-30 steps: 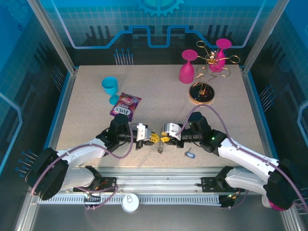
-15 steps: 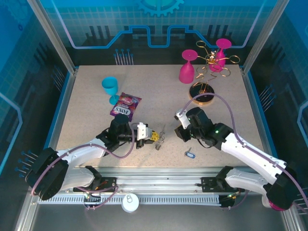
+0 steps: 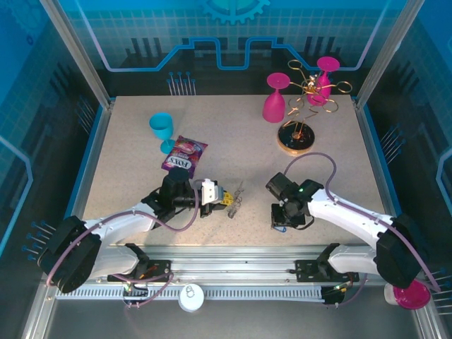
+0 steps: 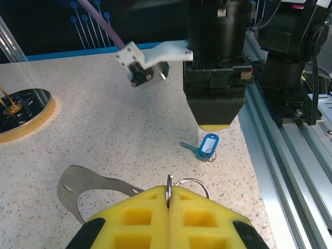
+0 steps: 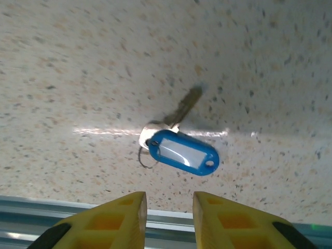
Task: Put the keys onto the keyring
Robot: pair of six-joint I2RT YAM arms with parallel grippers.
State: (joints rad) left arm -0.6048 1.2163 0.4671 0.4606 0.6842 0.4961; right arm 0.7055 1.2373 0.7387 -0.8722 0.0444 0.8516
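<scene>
Blue-tagged key (image 5: 179,150) flat on worktop (image 5: 78,62); right end effector (image 5: 168,201) hovering close over it, narrowly parted, empty. Left end effector (image 4: 169,210) near it, pinched on keyring (image 4: 169,182).

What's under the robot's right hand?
A key with a blue tag lies flat on the table, just below the open right gripper, which isn't touching it. The tag covers part of the key's head, so that bit is hidden.
</scene>
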